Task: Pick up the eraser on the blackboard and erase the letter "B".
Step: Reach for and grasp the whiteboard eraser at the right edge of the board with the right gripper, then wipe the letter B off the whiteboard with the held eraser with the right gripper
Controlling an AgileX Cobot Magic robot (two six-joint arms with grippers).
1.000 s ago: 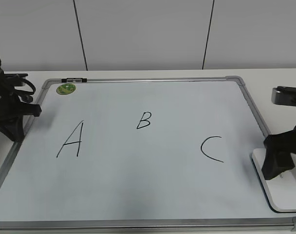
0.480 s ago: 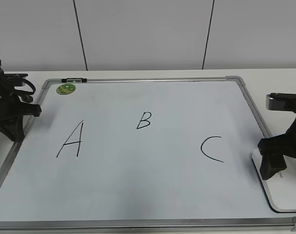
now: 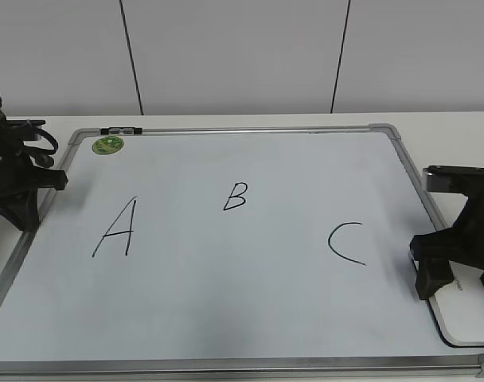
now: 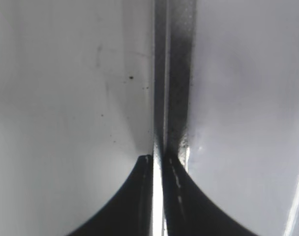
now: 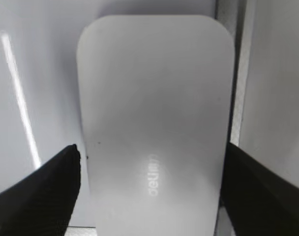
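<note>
A white blackboard (image 3: 242, 263) with a grey metal frame lies flat on a pale table (image 3: 449, 127), filling most of the exterior view, its rounded grey corners showing at the far right and near left. The eraser (image 3: 465, 314), a smooth white rounded block with a dark underside, sits on the board's near right corner, hard against the right frame rail. The right gripper (image 3: 457, 274) stands directly over the eraser's far end; in the right wrist view its two black fingers (image 5: 39, 191) are spread wide on either side of the eraser (image 5: 154, 123), with a thin strip of board showing between the left finger and the block, so the jaws are released and nothing is grasped. Grey print is visible on the eraser's top near the wrist camera. The letter "B" (image 3: 236, 196) is written small and slanted in black marker in the far-middle part of the board, well apart from the eraser, between a larger "A" (image 3: 116, 228) to the left and a "C" (image 3: 345, 243) that lies nearer the eraser. Bare white surface stretches between the "C" and the "B" and across the whole near half of the board. A round green sticker (image 3: 108, 145) sits near the far left corner. The left gripper (image 3: 23, 187) rests at the board's left frame rail (image 4: 174, 73), its black fingertips pressed together with only a sliver of rail between them, jaws clenched on nothing.
</note>
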